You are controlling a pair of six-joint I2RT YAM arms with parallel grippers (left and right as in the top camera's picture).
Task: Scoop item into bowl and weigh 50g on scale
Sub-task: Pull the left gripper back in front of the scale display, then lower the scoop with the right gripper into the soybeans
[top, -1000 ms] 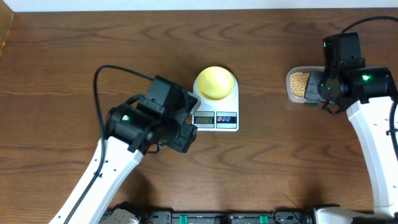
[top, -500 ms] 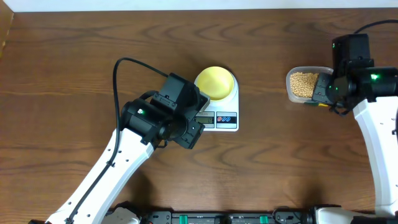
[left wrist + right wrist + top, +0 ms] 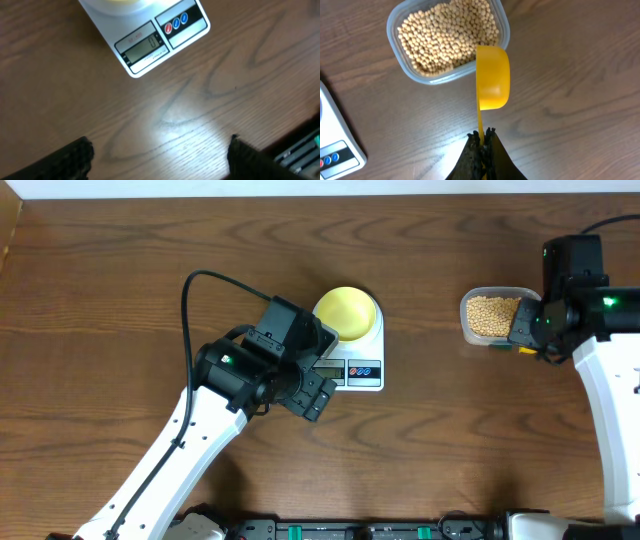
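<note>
table (image 3: 120, 270): dark wood | centre: white scale (image 3: 373, 352) | right: clear tub (image 3: 464, 320)

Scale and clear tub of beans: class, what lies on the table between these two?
Nothing. The overhead view shows only bare wooden table between the scale and the tub. The right wrist view agrees.

Left wrist view: white flat digital scale (image 3: 150, 45) cropped by top edge; round pale yellow bowl (image 3: 122, 1) almost wholly cut off.
</note>
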